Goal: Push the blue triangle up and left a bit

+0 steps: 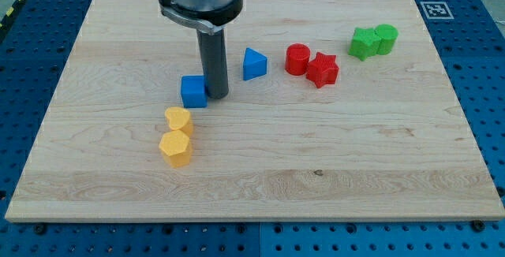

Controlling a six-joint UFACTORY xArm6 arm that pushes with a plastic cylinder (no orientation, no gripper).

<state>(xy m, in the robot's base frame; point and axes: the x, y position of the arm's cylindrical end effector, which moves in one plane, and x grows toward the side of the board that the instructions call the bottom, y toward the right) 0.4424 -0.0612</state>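
The blue triangle (pixel 254 64) stands on the wooden board (pixel 355 154), above the middle. My tip (pixel 218 95) rests on the board to the left of and a little below the triangle, with a gap between them. The tip sits right beside the blue cube (pixel 193 91), at its right edge. The rod rises from the tip to the arm's dark head at the view's top.
A red cylinder (pixel 297 58) and a red star (pixel 323 69) stand right of the triangle. Two green blocks (pixel 364 43) (pixel 386 39) sit at the upper right. A yellow heart (pixel 179 121) and a yellow hexagon (pixel 175 148) lie below the blue cube.
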